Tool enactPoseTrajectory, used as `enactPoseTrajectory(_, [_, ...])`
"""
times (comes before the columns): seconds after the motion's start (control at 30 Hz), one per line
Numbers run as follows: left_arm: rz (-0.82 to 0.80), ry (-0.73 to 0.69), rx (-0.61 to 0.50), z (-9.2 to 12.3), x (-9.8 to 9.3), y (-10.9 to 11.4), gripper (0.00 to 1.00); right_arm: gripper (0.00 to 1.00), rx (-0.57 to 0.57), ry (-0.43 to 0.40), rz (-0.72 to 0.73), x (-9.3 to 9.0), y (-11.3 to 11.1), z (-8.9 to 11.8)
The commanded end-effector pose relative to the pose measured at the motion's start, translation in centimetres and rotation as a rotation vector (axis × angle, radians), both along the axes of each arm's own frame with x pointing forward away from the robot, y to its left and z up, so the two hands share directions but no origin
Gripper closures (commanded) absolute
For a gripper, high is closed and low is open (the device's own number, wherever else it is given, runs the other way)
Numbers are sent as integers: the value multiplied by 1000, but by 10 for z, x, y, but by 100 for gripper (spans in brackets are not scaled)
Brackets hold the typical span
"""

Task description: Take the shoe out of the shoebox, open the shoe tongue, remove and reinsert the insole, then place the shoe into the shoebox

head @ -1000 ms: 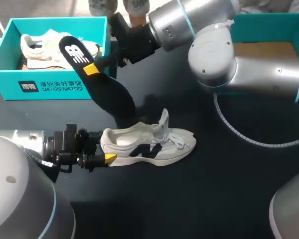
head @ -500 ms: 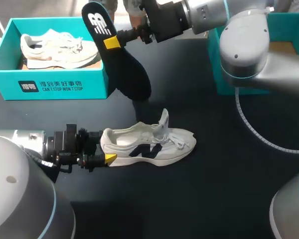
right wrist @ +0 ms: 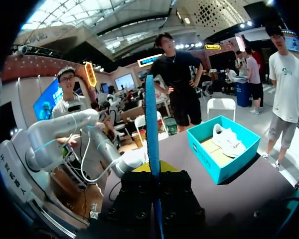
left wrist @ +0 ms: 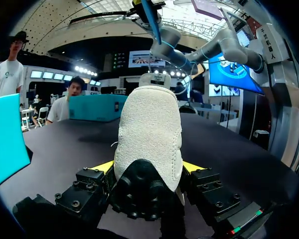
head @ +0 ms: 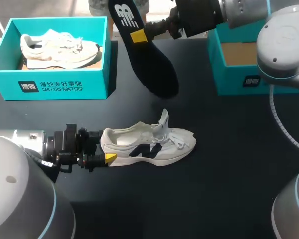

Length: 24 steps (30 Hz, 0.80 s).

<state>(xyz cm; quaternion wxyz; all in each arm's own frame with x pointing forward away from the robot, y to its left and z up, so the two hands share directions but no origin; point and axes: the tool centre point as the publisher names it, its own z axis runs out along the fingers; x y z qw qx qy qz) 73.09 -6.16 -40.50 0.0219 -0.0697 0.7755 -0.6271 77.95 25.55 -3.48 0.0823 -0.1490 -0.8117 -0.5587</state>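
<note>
Table (head: pixel 229 164): dark, carrying both teal boxes and the shoe.
Shoebox (head: pixel 55 84): at my left far corner, with a second pale shoe (head: pixel 60 50) sitting inside on its sole.
Second teal box (head: pixel 239 74): at my right far side, partly covered by my right arm.
Shoe (head: pixel 149 144): on its sole in the table's middle, toe to my right, tongue standing up. It has not shifted.
Insole (head: pixel 149 64): dark, hanging at a slant between the two boxes, beyond the shoe. A second ago it hung lower, overlapping the shoebox's near corner. Now it is higher and further right.
Right claw (head: pixel 139 35): pinches the insole near its heel end. In its wrist view the insole stands edge-on between the yellow tips.
Left claw (head: pixel 103 148): lies low on the table, clamped on the shoe's heel from both sides, unmoved.
</note>
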Motion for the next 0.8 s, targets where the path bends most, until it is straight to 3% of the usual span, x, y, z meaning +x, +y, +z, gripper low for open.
enactPoseTrajectory(0.03, [1, -1, 0, -1, -1, 0, 100, 100, -2, 0, -1, 0, 0, 0])
enactPoseTrajectory(0.3, [1, -1, 0, -1, -1, 0, 100, 100, 103, 19, -86, -6, -36, 26])
enactPoseTrajectory(0.37, [1, -1, 0, -1, -1, 0, 100, 100, 59, 36, -102, -8, -48, 29])
enactPoseTrajectory(0.47, [1, -1, 0, -1, -1, 0, 100, 100, 126, 55, -119, -15, -59, 33])
enactPoseTrajectory(0.8, [1, -1, 0, -1, -1, 0, 100, 100, 215, 108, -146, -45, -67, 41])
